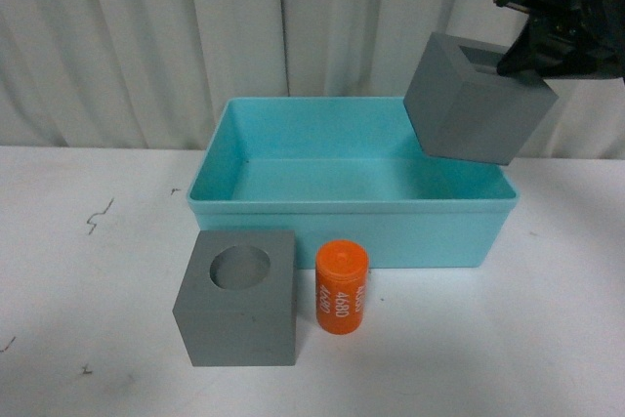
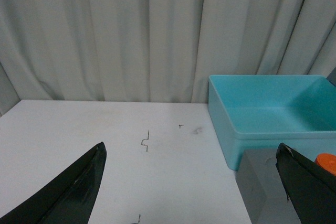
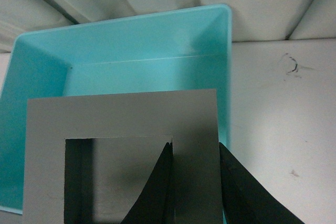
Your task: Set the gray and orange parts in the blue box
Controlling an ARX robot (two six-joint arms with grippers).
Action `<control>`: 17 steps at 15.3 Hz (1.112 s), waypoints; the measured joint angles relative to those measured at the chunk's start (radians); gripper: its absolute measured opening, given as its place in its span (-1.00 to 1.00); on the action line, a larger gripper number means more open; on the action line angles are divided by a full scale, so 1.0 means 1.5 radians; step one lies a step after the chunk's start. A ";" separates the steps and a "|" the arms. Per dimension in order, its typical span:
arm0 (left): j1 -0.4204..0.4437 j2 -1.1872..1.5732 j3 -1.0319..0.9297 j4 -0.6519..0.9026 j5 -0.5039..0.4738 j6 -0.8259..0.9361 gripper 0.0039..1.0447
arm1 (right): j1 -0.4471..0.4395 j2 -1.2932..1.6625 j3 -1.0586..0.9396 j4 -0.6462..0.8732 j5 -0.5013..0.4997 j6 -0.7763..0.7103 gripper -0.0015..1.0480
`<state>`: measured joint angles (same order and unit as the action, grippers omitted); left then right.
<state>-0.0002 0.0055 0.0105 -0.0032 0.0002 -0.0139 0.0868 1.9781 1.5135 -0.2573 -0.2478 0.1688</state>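
While bearing everything, lies white and scuffed: desk (image 1: 78, 339). Set open side up toward the rear: box (image 1: 352, 204), ready to take parts dropped from above. Holds nothing yet, judging by the bare floor seen in front and right wrist views.

Hanging tilted above box's right end: square-recess cube (image 1: 474, 109), pinched by right gripper (image 3: 195, 171) across one wall, one finger inside the recess and one outside. Probably gripped so owing to a full width beyond the gripper's span. Likely wants a small shift toward box's middle before release, to avoid clipping the rim.

Resting on desk just in front of box: round-recess cube (image 1: 239, 314), recess up, offering the same wall grip. Standing upright just beside it, apart by a sliver: cylinder (image 1: 342, 290), numerals running sideways.

Hovering high over desk to the left of those two, spread wide and empty: left gripper (image 2: 191, 198), not yet well placed for either.
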 joint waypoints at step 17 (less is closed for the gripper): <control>0.000 0.000 0.000 0.000 0.000 0.000 0.88 | 0.009 0.070 0.005 0.025 0.060 0.048 -0.65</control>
<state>-0.0002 0.0055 0.0105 -0.0032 -0.0002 -0.0139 0.0998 2.0827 1.5215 -0.2199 -0.1581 0.2413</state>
